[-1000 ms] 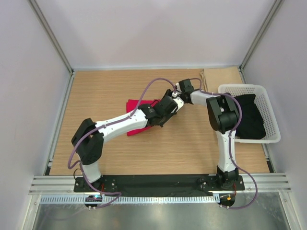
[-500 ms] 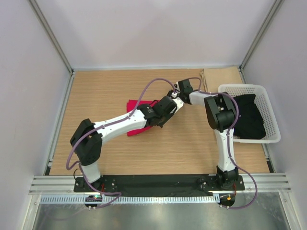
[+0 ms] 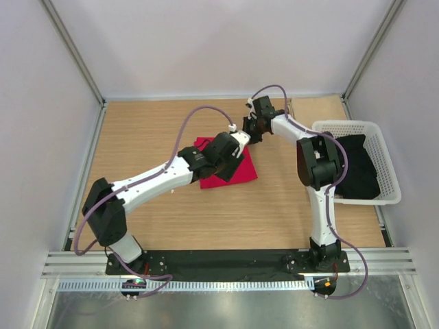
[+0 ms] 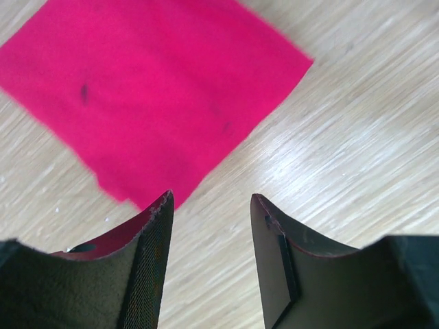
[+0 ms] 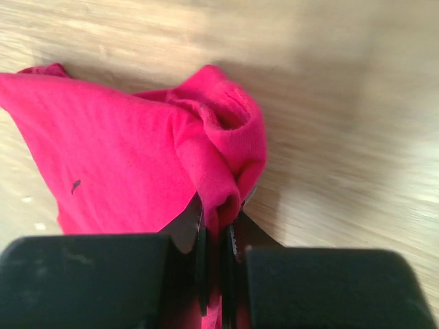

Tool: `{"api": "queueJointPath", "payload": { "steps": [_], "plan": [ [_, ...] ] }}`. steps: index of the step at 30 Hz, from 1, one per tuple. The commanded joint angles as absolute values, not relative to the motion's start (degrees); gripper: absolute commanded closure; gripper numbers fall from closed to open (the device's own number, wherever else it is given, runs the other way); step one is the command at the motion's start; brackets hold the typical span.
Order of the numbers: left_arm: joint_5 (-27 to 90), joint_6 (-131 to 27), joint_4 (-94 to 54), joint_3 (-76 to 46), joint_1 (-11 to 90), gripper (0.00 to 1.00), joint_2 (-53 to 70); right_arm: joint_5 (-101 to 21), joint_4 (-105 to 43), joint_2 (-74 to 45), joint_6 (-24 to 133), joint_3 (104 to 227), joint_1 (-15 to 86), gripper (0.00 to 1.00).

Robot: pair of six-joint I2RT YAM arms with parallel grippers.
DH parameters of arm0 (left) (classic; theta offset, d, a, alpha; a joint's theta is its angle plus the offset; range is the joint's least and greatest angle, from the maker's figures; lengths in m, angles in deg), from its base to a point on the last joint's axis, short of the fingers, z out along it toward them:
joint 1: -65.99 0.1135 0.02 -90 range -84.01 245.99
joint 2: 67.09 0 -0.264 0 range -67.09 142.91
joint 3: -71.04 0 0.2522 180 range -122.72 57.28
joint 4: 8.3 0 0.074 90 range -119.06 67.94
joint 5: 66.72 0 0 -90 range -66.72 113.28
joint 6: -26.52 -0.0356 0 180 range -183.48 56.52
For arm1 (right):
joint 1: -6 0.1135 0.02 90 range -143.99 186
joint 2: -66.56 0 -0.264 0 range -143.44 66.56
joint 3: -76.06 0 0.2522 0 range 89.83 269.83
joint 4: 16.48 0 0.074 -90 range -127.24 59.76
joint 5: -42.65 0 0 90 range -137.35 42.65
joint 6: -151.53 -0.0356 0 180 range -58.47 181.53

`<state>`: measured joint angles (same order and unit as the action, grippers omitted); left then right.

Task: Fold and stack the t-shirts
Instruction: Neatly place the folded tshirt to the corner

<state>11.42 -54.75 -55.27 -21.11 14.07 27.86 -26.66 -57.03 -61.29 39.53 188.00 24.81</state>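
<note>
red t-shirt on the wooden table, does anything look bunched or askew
Yes: the crimson red cloth t-shirt lies mostly flat, but one corner is bunched into a ridge, pinched between the fingers of the right gripper. The left gripper hangs open near it, holding nothing.

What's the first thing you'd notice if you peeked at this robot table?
The bright red t-shirt in the middle of the wooden table jumps out, with both robot arms bent over it. The right arm's jaws pinch a bunched-up bit of it, while the left arm's jaws hang open near its edge. At the right side sits a white basket with dark cloth inside.
</note>
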Motion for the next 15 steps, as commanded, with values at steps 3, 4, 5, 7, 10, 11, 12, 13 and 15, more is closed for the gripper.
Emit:
{"api": "queueJointPath", "payload": {
  "steps": [3,4,5,7,10,11,12,13,15],
  "plan": [
    [12.9,-44.95,-54.67,-15.78,16.86,0.5,16.77,-37.6,-71.71,-54.91,61.24,200.38,21.92,0.99],
    [12.91,-43.81,-54.06,-14.54,17.03,0.5,14.14,-37.86,-72.6,-54.73,63.09,203.0,21.39,0.99],
    [12.91,-41.79,-53.79,-13.48,16.95,0.5,12.9,-38.38,-74.09,-54.47,64.33,204.16,19.91,0.99],
    [13.08,-39.94,-53.52,-10.49,17.21,0.5,10.61,-38.65,-75.5,-53.94,68.18,207.75,18.58,0.99],
    [13.26,-37.82,-53.26,-7.33,17.3,0.49,7.44,-39.0,-77.52,-54.11,72.14,212.76,15.59,0.99],
    [13.34,-37.38,-53.52,-6.89,17.3,0.49,6.65,-39.17,-78.57,-54.55,72.77,214.44,14.28,0.99],
    [13.52,-37.03,-53.78,-6.45,17.3,0.49,6.56,-39.09,-78.85,-55.07,73.12,217.5,13.57,0.99],
    [13.61,-37.03,-54.05,-6.36,17.38,0.49,6.38,-38.91,-78.94,-56.3,73.91,218.84,12.95,0.99],
    [13.79,-36.59,-54.75,-6.35,17.38,0.49,6.64,-38.82,-79.28,-57.71,74.97,221.38,11.29,0.99]
  ]
}}
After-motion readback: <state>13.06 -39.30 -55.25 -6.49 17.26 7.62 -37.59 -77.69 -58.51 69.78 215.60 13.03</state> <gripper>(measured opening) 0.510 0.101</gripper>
